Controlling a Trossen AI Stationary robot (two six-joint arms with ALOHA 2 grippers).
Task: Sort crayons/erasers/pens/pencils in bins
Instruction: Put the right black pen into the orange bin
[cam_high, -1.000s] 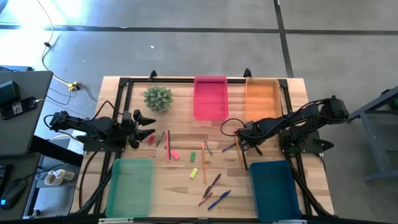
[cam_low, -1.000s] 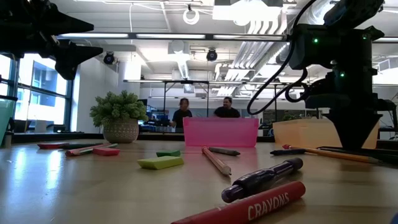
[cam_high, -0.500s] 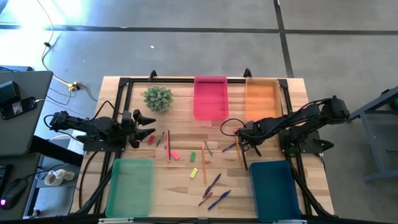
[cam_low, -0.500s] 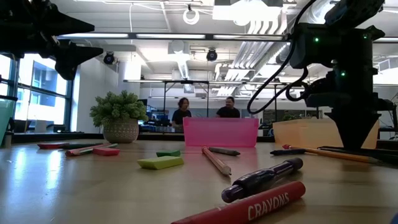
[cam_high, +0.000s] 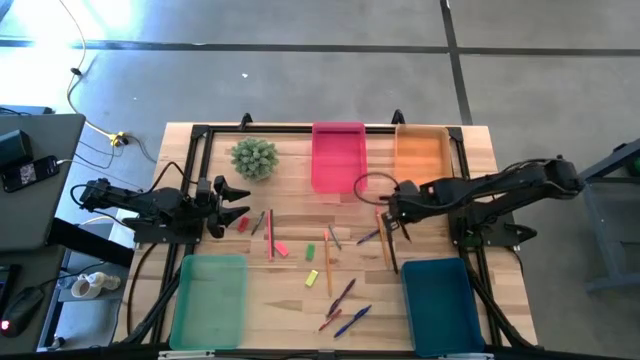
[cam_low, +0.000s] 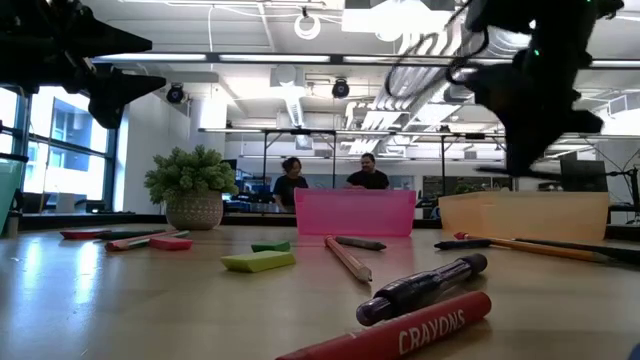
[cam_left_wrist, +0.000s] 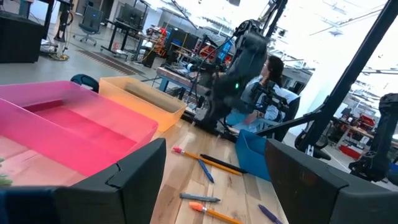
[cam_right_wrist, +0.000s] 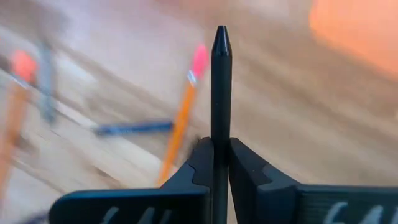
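My right gripper hangs above the table's right middle, shut on a thin black pointed stick. Below it lie an orange pencil and a blue pen. My left gripper is open and empty at the table's left, above a red eraser. A red pencil, an orange pencil and pink, green and yellow erasers lie flat mid-table. The pink bin and orange bin stand at the far edge. The light green bin and teal bin stand at the near edge. My right gripper pinches the black stick's shaft between its two fingers. The stick runs along the fingers, and its pointed end sticks out past their tips. It is lifted clear of the table.
A potted plant stands at the far left. A purple pen, a blue pen and a red crayon lie near the front edge. A black frame runs round the table. People sit in the room beyond.
My right gripper has risen from the table beside the orange pencil and gone a little toward the far edge, taking the black stick up with it.
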